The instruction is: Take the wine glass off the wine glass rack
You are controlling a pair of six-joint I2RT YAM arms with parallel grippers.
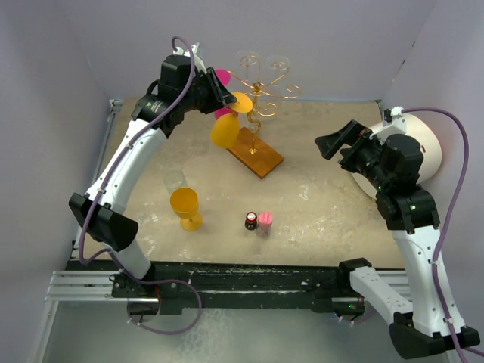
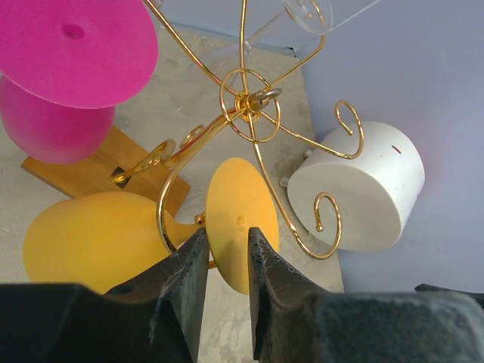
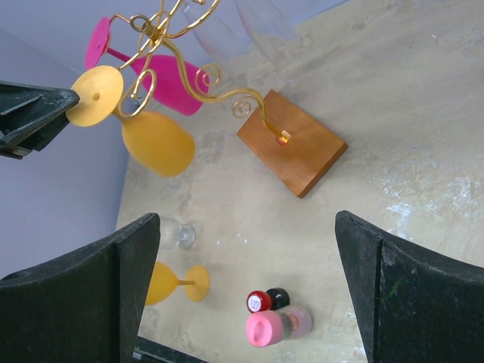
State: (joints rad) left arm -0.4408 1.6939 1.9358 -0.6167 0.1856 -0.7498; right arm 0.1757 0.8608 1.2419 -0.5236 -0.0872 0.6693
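The wine glass rack (image 1: 261, 94), gold wire on a brown wooden base (image 1: 255, 153), stands at the back centre. It also shows in the left wrist view (image 2: 248, 102) and the right wrist view (image 3: 162, 30). A yellow wine glass (image 1: 224, 130) hangs upside down from it, bowl tilted left. My left gripper (image 1: 227, 97) is at the glass's foot disc (image 2: 238, 204), with its jaws (image 2: 228, 231) closing on the rim. A pink wine glass (image 2: 68, 45) hangs beside it. My right gripper (image 3: 246, 219) is open and empty, high over the table's right side.
Clear glasses (image 1: 261, 60) hang at the back of the rack. A second yellow glass (image 1: 185, 206) and a small clear glass (image 1: 175, 181) stand at front left. Two small bottles (image 1: 258, 221) stand front centre. A white round block (image 1: 423, 144) sits at right. Walls surround the table.
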